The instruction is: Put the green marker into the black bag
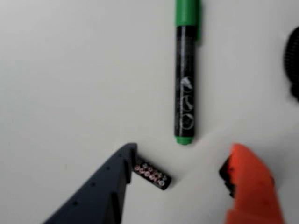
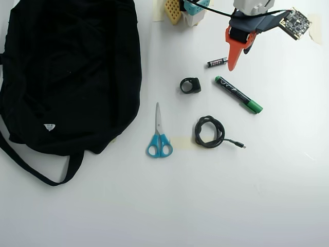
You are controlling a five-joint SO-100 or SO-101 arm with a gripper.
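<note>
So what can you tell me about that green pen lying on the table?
The green marker is a slim pen with a dark barrel bearing light print, a green cap and a green end. It lies flat on the white table, slanted in the overhead view, apart from the small black battery and coiled black cable. The open gripper hovers near its end; nothing touches it.

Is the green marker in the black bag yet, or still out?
Out. The green marker lies flat on the table, capped, well right of the black bag in the overhead view. The gripper hangs near its end, jaws open, not gripping.
</note>
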